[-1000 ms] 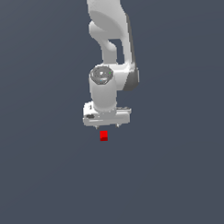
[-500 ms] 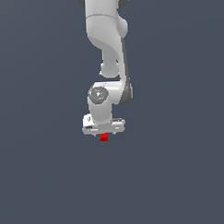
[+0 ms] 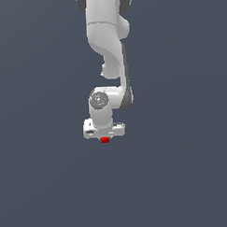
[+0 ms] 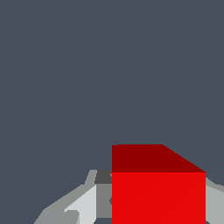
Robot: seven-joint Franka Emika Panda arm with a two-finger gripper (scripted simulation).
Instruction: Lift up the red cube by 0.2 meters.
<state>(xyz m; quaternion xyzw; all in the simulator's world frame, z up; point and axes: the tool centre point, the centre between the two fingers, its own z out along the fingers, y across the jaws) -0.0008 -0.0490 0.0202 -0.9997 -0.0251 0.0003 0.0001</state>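
Wrist view, nearest first: red cube [image 4: 158, 197] fills the lower part of the frame, bright red face toward the camera, darker red shaded face [image 4: 148, 158] above it. Grey finger [image 4: 83, 205] shows on one side of the cube, and a sliver of a second finger [image 4: 214, 201] on the other side. Cube sits between the two. Both fingers appear to meet the cube's edges, but whether they actually press on it cannot be told from this close crop. Behind the cube: plain dark grey-blue ground, no features.

Exterior view: gripper [image 3: 104, 137] points down, white hand body wide and flat. Red cube [image 3: 105, 140] appears as a small red patch directly under the hand, at its middle, much narrower than the hand. Only the lower part of the cube is visible; the rest is covered by the hand. Fingers cannot be made out separately here, so the opening width cannot be read.

Farther up: white wrist joint with grey round cap [image 3: 99, 100], then the white arm [image 3: 106, 41] rising to the upper edge of the frame.
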